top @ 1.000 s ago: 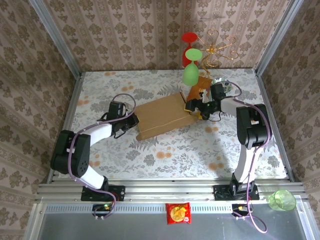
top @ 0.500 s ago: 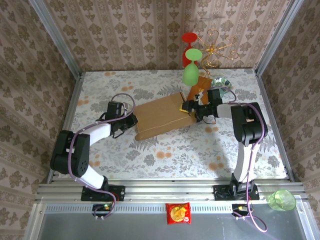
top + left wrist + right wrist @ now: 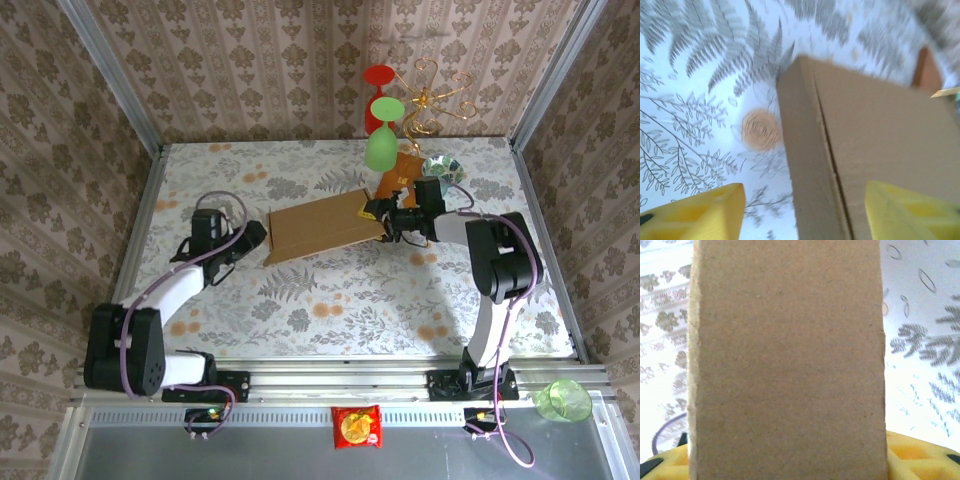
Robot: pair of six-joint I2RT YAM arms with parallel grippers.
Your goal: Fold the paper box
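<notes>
one paper box [image 3: 322, 228] lies lengthwise left-right; left gripper [image 3: 252, 237] spread wide, right gripper [image 3: 378, 215] unclear.

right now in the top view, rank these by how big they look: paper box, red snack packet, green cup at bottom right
1. paper box, clearly largest
2. red snack packet and green cup: about the same size, too close to rank

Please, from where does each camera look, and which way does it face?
Top: above and behind the arms, facing down at the table; both arms show, left tool and right tool flanking the box.
Left wrist: on the left arm, facing the box's end; its yellow fingers show.
Right wrist: facing the box's cardboard close up; its fingers show.
All three share the box.
</notes>
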